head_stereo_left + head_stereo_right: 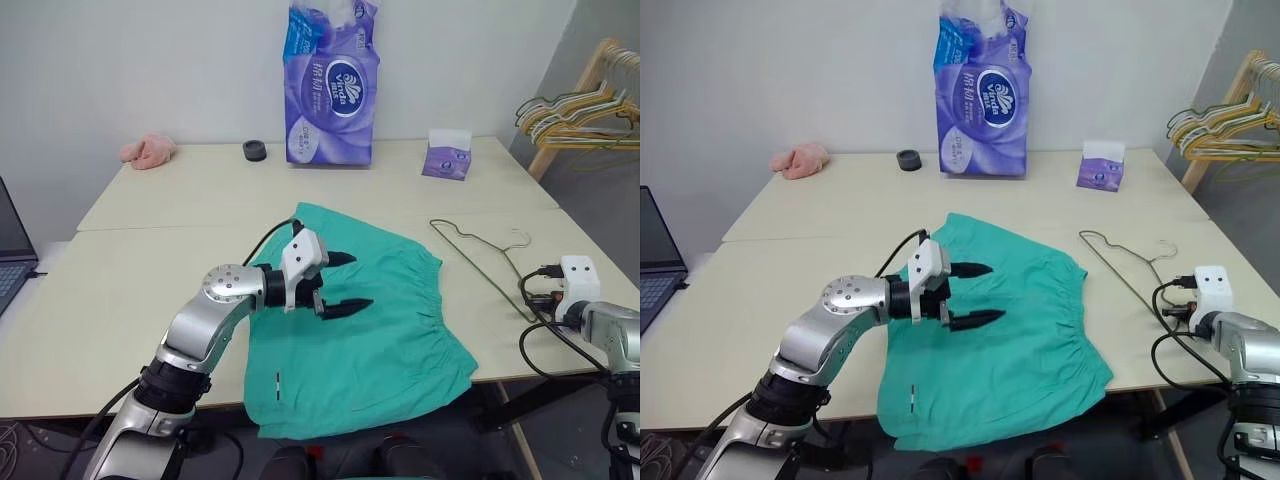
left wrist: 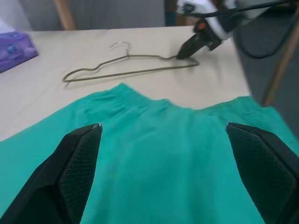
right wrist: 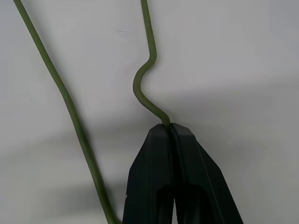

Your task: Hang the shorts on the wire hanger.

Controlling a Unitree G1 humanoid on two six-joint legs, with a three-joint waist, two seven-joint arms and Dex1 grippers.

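So our right gripper (image 3: 169, 127) is clamped tight on the wire hanger (image 1: 480, 250). In the right wrist view the two black fingers are pressed together with the thin olive wire pinched between their tips, right where the wire makes a wavy bend. From the head views that's the end of the hanger nearest us, close to the table's (image 1: 150, 270) right edge; the rest of the hanger lies flat on the tabletop, running away from the gripper with its hook (image 1: 517, 238) out on the side away from the shorts.

Our left gripper (image 1: 340, 281) has its fingers spread wide and holds nothing. It hangs just over the shorts (image 1: 400, 340), pointing across them toward the hanger. The shorts are spread flat in the middle of the near table, teal-green, with the gathered waistband (image 1: 432, 290) on the side facing the hanger and the near hem drooping a bit over the table's front edge. Shorts and hanger sit near each other without touching.

Further back we've got a purple tissue pack (image 1: 333, 85), a small purple tissue box (image 1: 447, 155), a black ring-shaped thing (image 1: 255, 150) and a pink cloth lump (image 1: 148, 151). A rack with bunched hangers (image 1: 575, 115) stands off to the right.
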